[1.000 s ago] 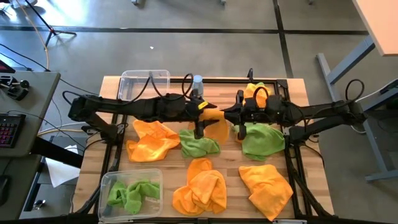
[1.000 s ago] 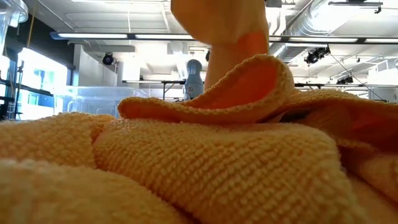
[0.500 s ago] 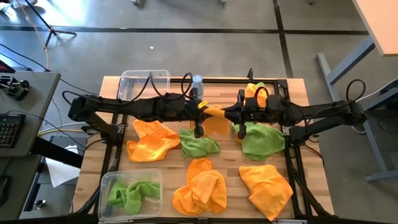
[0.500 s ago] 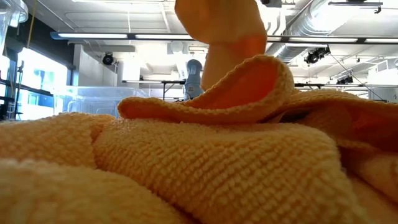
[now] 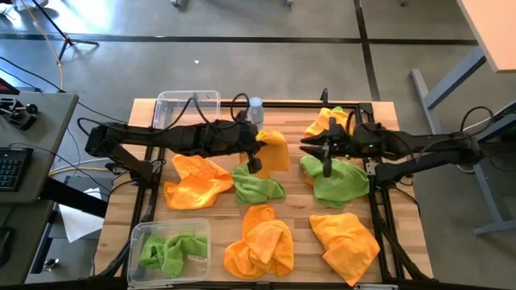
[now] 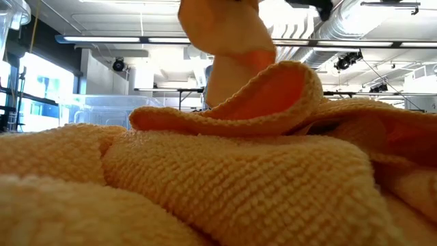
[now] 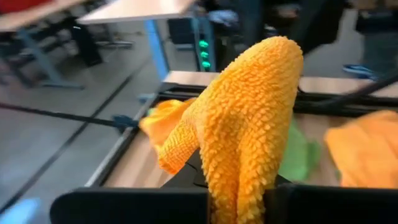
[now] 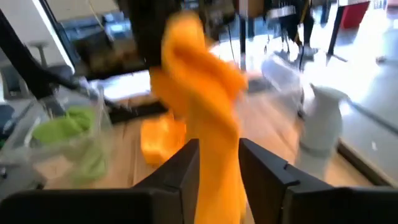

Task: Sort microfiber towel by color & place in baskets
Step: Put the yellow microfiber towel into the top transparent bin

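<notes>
Near the table's (image 5: 145, 109) far edge, the left gripper (image 5: 260, 145) clamps a hanging orange towel (image 5: 274, 150), while the right gripper (image 5: 310, 147) stands parted, empty.

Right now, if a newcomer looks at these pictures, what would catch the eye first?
An orange towel hangs from the left end effector above the middle of the table. The right end effector is open just beside it. Green towels lie in the basket at the high view's lower left.
</notes>
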`<act>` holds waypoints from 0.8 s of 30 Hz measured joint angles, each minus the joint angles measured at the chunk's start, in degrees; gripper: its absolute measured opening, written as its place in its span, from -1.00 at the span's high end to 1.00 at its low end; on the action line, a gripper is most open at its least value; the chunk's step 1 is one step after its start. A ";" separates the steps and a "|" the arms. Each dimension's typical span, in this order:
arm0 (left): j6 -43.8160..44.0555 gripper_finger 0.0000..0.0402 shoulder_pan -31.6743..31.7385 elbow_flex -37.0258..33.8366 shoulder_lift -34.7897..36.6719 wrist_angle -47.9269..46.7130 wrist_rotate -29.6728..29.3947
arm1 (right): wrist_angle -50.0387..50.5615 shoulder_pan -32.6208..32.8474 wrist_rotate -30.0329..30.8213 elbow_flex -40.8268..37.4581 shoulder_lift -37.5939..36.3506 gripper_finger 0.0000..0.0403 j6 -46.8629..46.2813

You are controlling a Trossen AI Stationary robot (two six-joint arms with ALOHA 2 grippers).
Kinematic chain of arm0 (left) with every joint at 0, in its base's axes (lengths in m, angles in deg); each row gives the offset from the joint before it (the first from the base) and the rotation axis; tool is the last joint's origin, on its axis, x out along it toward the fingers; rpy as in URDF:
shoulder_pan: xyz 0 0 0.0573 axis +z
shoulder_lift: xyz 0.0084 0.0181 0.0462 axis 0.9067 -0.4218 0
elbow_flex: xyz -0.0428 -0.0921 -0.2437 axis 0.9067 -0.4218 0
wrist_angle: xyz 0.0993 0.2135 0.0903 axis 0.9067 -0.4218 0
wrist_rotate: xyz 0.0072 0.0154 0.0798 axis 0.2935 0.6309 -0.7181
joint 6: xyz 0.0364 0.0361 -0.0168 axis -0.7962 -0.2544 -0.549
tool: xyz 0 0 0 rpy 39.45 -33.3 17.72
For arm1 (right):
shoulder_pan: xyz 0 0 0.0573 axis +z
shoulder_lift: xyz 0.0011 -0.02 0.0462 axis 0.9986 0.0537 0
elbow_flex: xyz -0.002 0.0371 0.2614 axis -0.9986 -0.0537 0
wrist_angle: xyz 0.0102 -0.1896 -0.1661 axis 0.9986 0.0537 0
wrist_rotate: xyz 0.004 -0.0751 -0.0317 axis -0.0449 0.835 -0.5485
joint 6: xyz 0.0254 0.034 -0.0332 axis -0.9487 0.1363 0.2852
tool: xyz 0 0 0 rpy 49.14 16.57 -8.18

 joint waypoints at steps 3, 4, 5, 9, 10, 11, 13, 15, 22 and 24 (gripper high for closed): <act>-0.73 1.00 0.04 0.00 2.89 -1.48 -5.76 | 6.93 0.00 0.00 0.00 -3.44 0.39 -3.08; -1.28 1.00 0.20 0.00 4.17 -1.80 -7.32 | 8.92 0.00 0.17 0.00 -4.19 0.39 -4.19; -1.45 1.00 0.44 0.00 5.71 -2.52 -8.64 | 10.66 0.00 0.56 0.00 -4.76 0.39 -5.16; -0.14 1.00 2.54 0.02 13.10 -9.14 -13.77 | 16.96 0.00 2.01 0.00 -5.57 0.41 -8.63; 0.28 1.00 3.34 0.02 14.87 -11.52 -15.16 | 18.08 0.00 2.03 0.00 -5.44 0.41 -9.00; 0.46 1.00 4.31 0.02 16.59 -13.17 -16.21 | 19.18 0.00 2.08 0.00 -5.12 0.41 -9.23; 0.46 1.00 6.83 0.02 19.72 -16.07 -17.47 | 20.37 0.00 2.69 0.00 -4.18 0.42 -10.44; -0.45 1.00 10.22 0.03 22.19 -17.38 -18.31 | 20.73 0.00 3.85 -0.01 -3.07 0.42 -11.74; -10.83 1.00 26.54 0.04 25.30 -20.93 -11.02 | 20.37 0.00 7.46 0.00 1.21 0.42 -16.53; -11.63 1.00 31.78 0.04 25.21 -24.32 -6.00 | 20.22 0.00 7.49 -0.02 2.16 0.42 -17.68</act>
